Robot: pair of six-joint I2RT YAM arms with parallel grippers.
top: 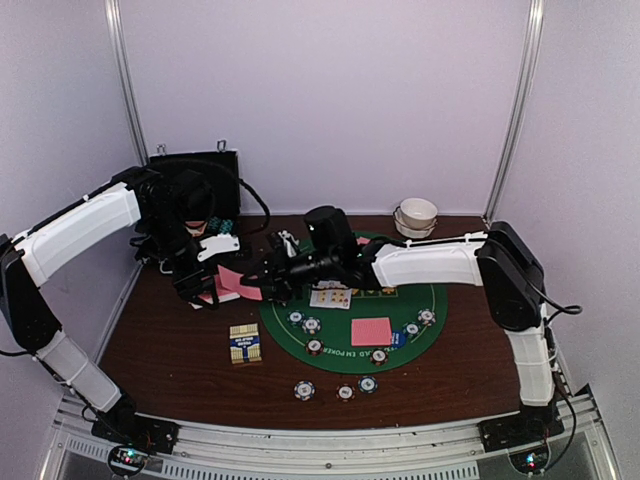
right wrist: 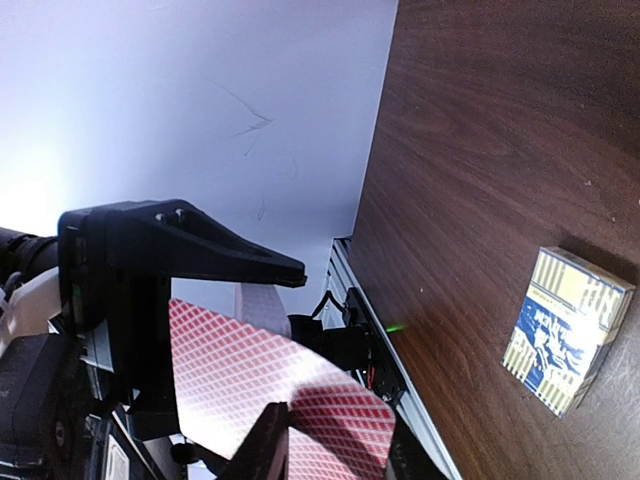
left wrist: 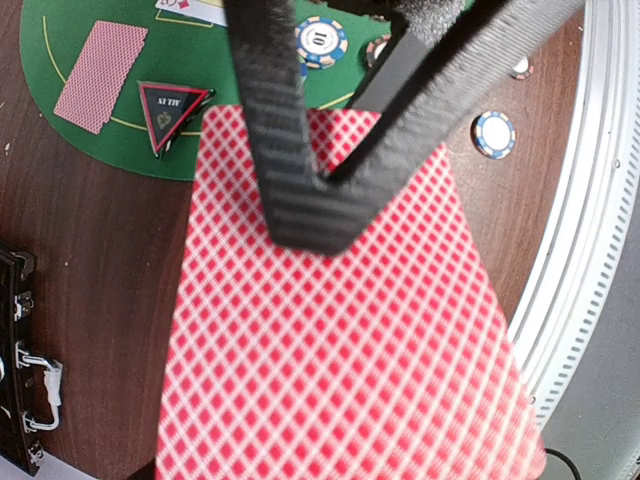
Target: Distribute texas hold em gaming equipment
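Note:
My left gripper (top: 205,280) is shut on a fan of pink-backed playing cards (top: 236,284), held above the table left of the green mat (top: 300,345). The cards fill the lower middle of the left wrist view (left wrist: 340,350) and hide that gripper's fingers. My right gripper (top: 262,278) is closing on the cards' far edge; its black fingers (left wrist: 300,200) form a V there. In the right wrist view the cards (right wrist: 250,380) sit between its fingertips (right wrist: 268,440). Two pink-backed cards (top: 371,331), face-up cards (top: 330,297), several striped chips (top: 312,324) and a red triangular button (left wrist: 170,105) lie on the mat.
Three chips (top: 345,391) lie on the wood in front of the mat. The blue-and-yellow card box (top: 245,343) lies left of the mat and shows in the right wrist view (right wrist: 567,325). A white bowl (top: 417,213) stands back right. An open black case (top: 195,190) stands back left.

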